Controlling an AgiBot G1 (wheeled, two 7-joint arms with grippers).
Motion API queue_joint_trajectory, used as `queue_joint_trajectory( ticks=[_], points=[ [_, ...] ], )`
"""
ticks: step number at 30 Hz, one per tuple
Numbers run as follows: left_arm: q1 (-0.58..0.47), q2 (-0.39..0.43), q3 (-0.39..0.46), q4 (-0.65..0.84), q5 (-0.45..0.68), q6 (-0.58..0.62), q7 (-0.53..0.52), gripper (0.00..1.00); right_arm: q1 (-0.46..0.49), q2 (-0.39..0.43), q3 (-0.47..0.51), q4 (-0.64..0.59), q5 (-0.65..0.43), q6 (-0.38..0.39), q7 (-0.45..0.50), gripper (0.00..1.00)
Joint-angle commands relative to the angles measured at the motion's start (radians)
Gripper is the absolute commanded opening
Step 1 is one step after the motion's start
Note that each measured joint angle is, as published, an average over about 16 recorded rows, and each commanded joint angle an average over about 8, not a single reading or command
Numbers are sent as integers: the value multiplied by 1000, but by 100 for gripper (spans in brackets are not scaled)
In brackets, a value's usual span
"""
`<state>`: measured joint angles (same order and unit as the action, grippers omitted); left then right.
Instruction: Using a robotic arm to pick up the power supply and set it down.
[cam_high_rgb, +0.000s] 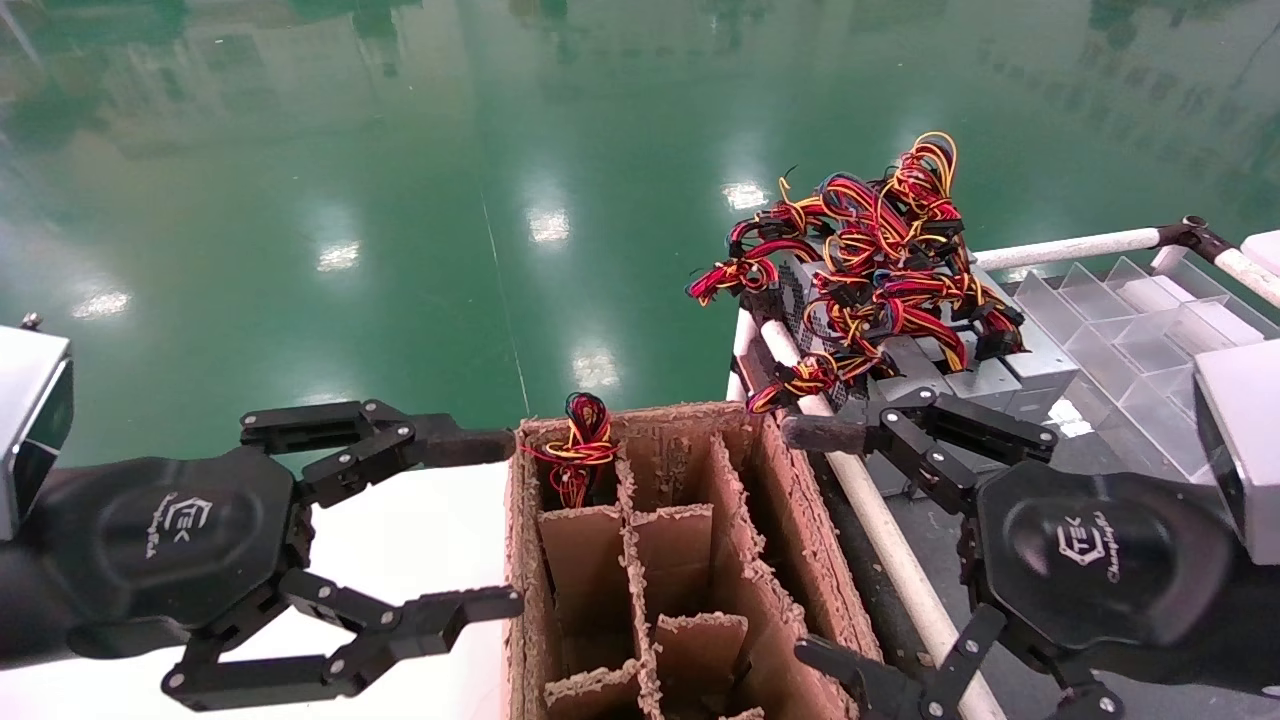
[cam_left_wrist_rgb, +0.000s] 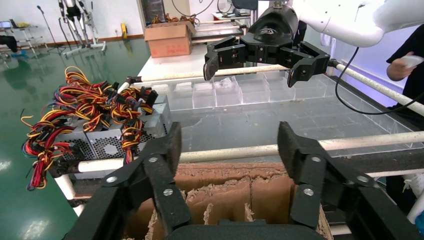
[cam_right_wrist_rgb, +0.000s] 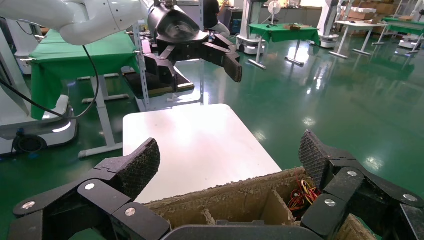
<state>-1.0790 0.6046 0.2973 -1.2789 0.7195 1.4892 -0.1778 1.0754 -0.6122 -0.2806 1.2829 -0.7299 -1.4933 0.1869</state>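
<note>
head view: the left hand (cam_high_rgb: 495, 525) hangs open over the white table (cam_high_rgb: 420, 540), fingers spread, just left of the carton (cam_high_rgb: 760, 560). the right hand (cam_high_rgb: 815, 545) is open too, just right of the carton, over a white rail (cam_high_rgb: 900, 560). neither holds anything. the supply (cam_high_rgb: 960, 365) sits at the far right with other grey boxes, its wires (cam_high_rgb: 870, 250) heaped on top, beyond the right hand and apart from it. a small wire bundle (cam_high_rgb: 583, 440) pokes out of the carton's far left cell. clear bins (cam_high_rgb: 1130, 320) lie to the right.

left wrist view: the left hand (cam_left_wrist_rgb: 227, 150) is spread wide above the carton (cam_left_wrist_rgb: 240, 192). the supply (cam_left_wrist_rgb: 107, 140) shows past the rail (cam_left_wrist_rgb: 230, 152), and the right hand (cam_left_wrist_rgb: 257, 67), open, hangs farther off over the bins (cam_left_wrist_rgb: 250, 92).

right wrist view: the right hand (cam_right_wrist_rgb: 230, 160) gapes over the carton (cam_right_wrist_rgb: 235, 197); the table (cam_right_wrist_rgb: 195, 145) lies beyond, with the left hand (cam_right_wrist_rgb: 205, 62) open above it.
</note>
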Motion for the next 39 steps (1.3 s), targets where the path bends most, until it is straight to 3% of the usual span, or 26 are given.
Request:
queue_joint_trajectory(
  ticks=[1, 24, 25, 32, 33, 39],
  points=[
    [0, 0, 0, 0, 0, 0, 0, 0, 0, 0, 0, 0, 0, 0, 0, 100],
    [0, 0, 0, 0, 0, 0, 0, 0, 0, 0, 0, 0, 0, 0, 0, 100],
    [0, 0, 0, 0, 0, 0, 0, 4, 0, 0, 0, 0, 0, 0, 0, 100],
    [0, 0, 0, 0, 0, 0, 0, 91, 1, 0, -1, 2, -2, -2, -1, 100],
    [0, 0, 0, 0, 0, 0, 0, 100, 3, 1, -1, 3, -4, -3, -1, 100],
    [0, 0, 0, 0, 0, 0, 0, 100, 38, -6, -12, 4, -39, 2, -3, 100]
  ],
)
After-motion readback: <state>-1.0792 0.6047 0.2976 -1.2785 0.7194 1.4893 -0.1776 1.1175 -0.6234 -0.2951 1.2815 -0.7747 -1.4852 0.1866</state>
